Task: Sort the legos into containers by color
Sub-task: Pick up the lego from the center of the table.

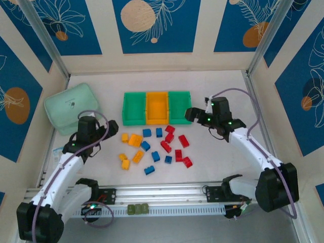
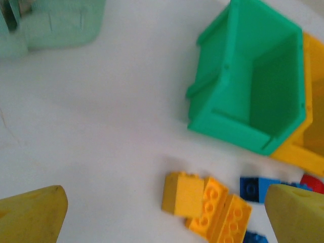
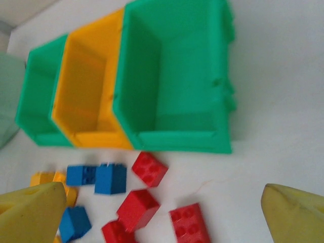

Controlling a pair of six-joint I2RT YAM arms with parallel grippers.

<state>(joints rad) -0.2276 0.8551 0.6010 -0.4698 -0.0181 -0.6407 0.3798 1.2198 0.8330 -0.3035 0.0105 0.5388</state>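
The legos (image 1: pixel 146 146) lie loose on the white worktop (image 1: pixel 202 152), at 6 o'clock from the row of three joined bins (image 1: pixel 146 109), which are green, orange and green. Within the scatter, the yellow-orange bricks (image 1: pixel 134 140) sit toward 9 o'clock, the blue bricks (image 1: pixel 155 156) in the middle and the red bricks (image 1: pixel 178 154) toward 3 o'clock.

The left hand (image 1: pixel 107 132) is at 9 o'clock of the scatter, near the yellow-orange bricks. Its fingers are spread fully and have hold of nothing. In its wrist view the bricks lie on the worktop between its yellow fingertips (image 2: pixel 30 215).

The right hand (image 1: pixel 198 107) is at 3 o'clock of the right green bin (image 1: pixel 178 106), just beside it. It too is fully spread and holds nothing.

A pale mint box (image 1: pixel 71 107) rests at 9 o'clock of the bins. Small olive-green blocks (image 1: pixel 137 208) sit on the rail (image 1: pixel 167 192) at 6 o'clock.
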